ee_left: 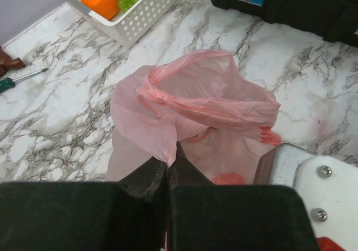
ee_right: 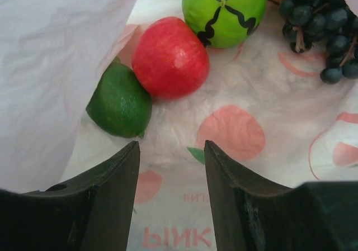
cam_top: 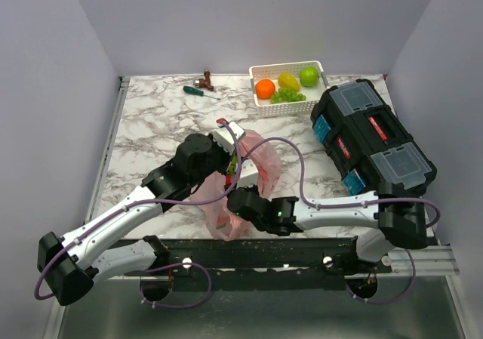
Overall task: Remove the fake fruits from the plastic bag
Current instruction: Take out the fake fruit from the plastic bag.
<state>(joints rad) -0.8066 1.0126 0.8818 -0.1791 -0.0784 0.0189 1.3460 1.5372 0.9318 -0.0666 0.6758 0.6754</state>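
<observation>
The pink plastic bag (cam_top: 256,161) lies mid-table. My left gripper (ee_left: 169,164) is shut on a fold of the bag's (ee_left: 196,100) rim and holds it up. My right gripper (ee_right: 172,147) is open and empty inside the bag (ee_right: 246,167), just short of the fruit. In front of it lie a dark green fruit (ee_right: 119,103), a red apple (ee_right: 170,58), a light green fruit with black lines (ee_right: 225,10) and a dark grape bunch (ee_right: 321,24). An orange (cam_top: 265,88), a lemon (cam_top: 288,80), a green apple (cam_top: 309,75) and green grapes (cam_top: 287,96) lie in the white basket (cam_top: 320,69).
A black toolbox (cam_top: 373,131) stands on the right, close to the basket and the bag. A green-handled screwdriver (cam_top: 200,91) and a small brown object (cam_top: 207,78) lie at the back. Walls close in the table on three sides.
</observation>
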